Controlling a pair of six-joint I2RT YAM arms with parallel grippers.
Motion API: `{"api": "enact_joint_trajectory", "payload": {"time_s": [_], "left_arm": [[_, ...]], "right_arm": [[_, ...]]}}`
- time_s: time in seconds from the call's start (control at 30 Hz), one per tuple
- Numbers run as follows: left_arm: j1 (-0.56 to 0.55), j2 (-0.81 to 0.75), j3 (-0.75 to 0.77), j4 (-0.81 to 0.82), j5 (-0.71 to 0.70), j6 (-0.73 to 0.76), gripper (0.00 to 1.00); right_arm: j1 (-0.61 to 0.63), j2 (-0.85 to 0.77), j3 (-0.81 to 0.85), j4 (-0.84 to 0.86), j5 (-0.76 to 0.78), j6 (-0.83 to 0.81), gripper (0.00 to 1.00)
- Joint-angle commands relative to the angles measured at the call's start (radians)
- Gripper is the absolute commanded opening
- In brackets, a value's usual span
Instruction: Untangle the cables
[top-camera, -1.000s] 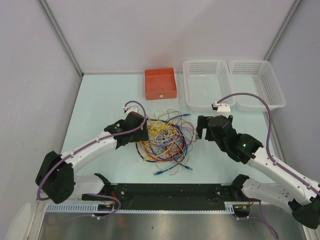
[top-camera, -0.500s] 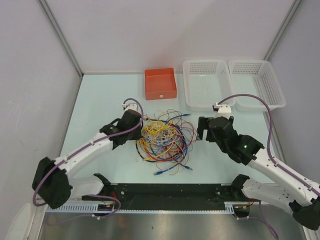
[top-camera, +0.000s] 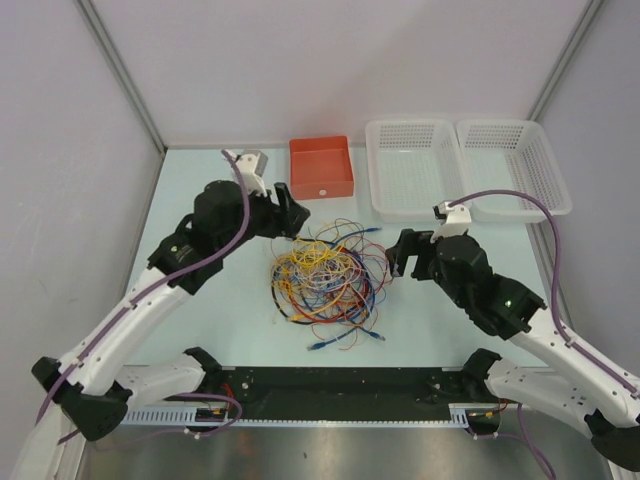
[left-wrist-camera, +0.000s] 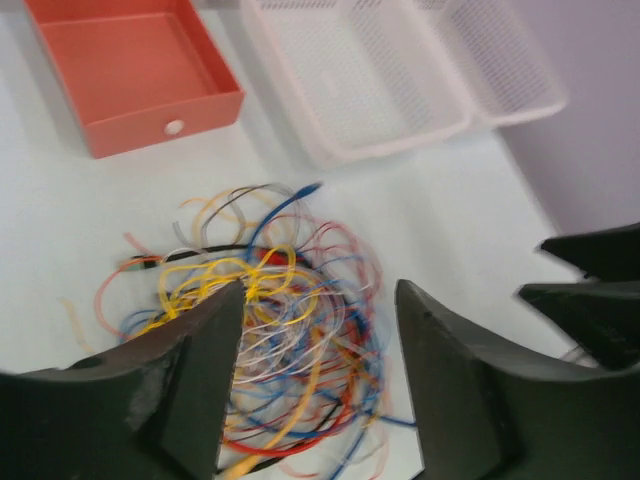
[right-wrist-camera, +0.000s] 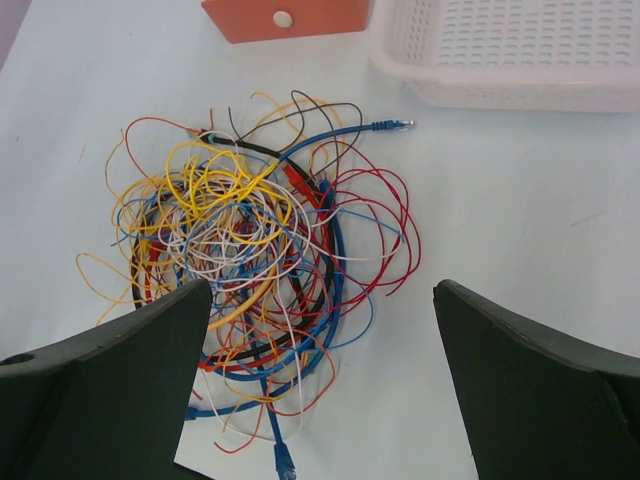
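Observation:
The cables (top-camera: 325, 280) lie in one tangled heap of red, orange, yellow, blue, white and black wires on the table's middle, with blue plug ends (top-camera: 375, 336) sticking out at the near side. My left gripper (top-camera: 290, 212) is open and empty, raised above the heap's far-left edge. In the left wrist view the heap (left-wrist-camera: 260, 320) shows between and beyond the open gripper (left-wrist-camera: 320, 385). My right gripper (top-camera: 394, 258) is open and empty just right of the heap. In the right wrist view the heap (right-wrist-camera: 250, 250) lies ahead of the open gripper (right-wrist-camera: 320, 395), towards its left finger.
An orange box (top-camera: 321, 167) stands behind the heap. Two white mesh baskets (top-camera: 412, 168) (top-camera: 515, 165) stand at the back right. Grey walls close the left, back and right sides. A black rail (top-camera: 340, 385) runs along the near edge.
My left arm has lifted and swung away from the heap's left edge towards the back, with the gripper now higher and near the orange box. The right gripper barely shifted.

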Motion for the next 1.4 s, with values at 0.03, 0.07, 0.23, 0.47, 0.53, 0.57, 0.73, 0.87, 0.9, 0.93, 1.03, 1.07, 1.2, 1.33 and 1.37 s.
{"api": "enact_joint_trajectory", "payload": {"time_s": [0.03, 0.07, 0.23, 0.47, 0.53, 0.57, 0.73, 0.87, 0.9, 0.93, 1.03, 1.07, 1.2, 1.33, 1.37], "left_arm": [[-0.008, 0.069, -0.134, -0.141, -0.069, -0.008, 0.99], [-0.008, 0.061, -0.166, -0.138, -0.080, -0.031, 1.00], [-0.006, 0.064, -0.332, -0.126, -0.130, -0.104, 1.00], [-0.008, 0.119, -0.421, -0.085, -0.101, -0.150, 0.95], [-0.008, 0.131, -0.435, -0.065, -0.069, -0.153, 0.92], [-0.008, 0.133, -0.449, -0.057, -0.062, -0.154, 0.91], [-0.017, 0.167, -0.477, -0.014, -0.060, -0.154, 0.87], [-0.019, 0.197, -0.481, 0.032, -0.074, -0.148, 0.60], [-0.017, 0.204, -0.477, 0.040, -0.081, -0.148, 0.40], [-0.017, 0.207, -0.472, 0.044, -0.092, -0.150, 0.31], [-0.017, 0.188, -0.448, 0.038, -0.106, -0.150, 0.00], [-0.022, 0.179, -0.426, 0.030, -0.109, -0.150, 0.00], [-0.042, 0.086, -0.345, -0.029, -0.121, -0.118, 0.00], [-0.065, -0.005, -0.190, -0.054, -0.091, -0.082, 0.00], [-0.065, -0.029, -0.161, -0.056, -0.068, -0.076, 0.00]], "right_arm": [[0.006, 0.016, 0.001, 0.006, -0.018, -0.007, 0.99], [0.006, 0.018, 0.001, -0.010, -0.004, -0.002, 0.99], [0.006, 0.033, 0.001, -0.031, 0.007, 0.001, 1.00], [0.006, 0.061, 0.001, -0.018, 0.001, -0.004, 1.00], [0.006, 0.071, 0.001, -0.021, 0.001, -0.005, 1.00], [0.006, 0.074, 0.001, -0.026, 0.007, -0.005, 1.00], [0.006, 0.094, 0.001, -0.031, 0.010, -0.005, 1.00], [0.006, 0.099, 0.001, -0.029, 0.015, -0.008, 1.00], [0.006, 0.099, 0.002, -0.029, 0.016, -0.008, 1.00], [0.006, 0.098, 0.001, -0.030, 0.015, -0.011, 1.00], [0.008, 0.087, 0.001, -0.037, 0.016, -0.007, 1.00], [0.006, 0.084, 0.001, -0.040, 0.016, -0.008, 0.99], [0.006, 0.064, 0.001, -0.035, 0.012, -0.011, 1.00], [0.009, 0.029, 0.001, 0.005, -0.024, -0.013, 1.00], [0.008, 0.019, 0.001, 0.017, -0.033, -0.011, 0.99]]}}
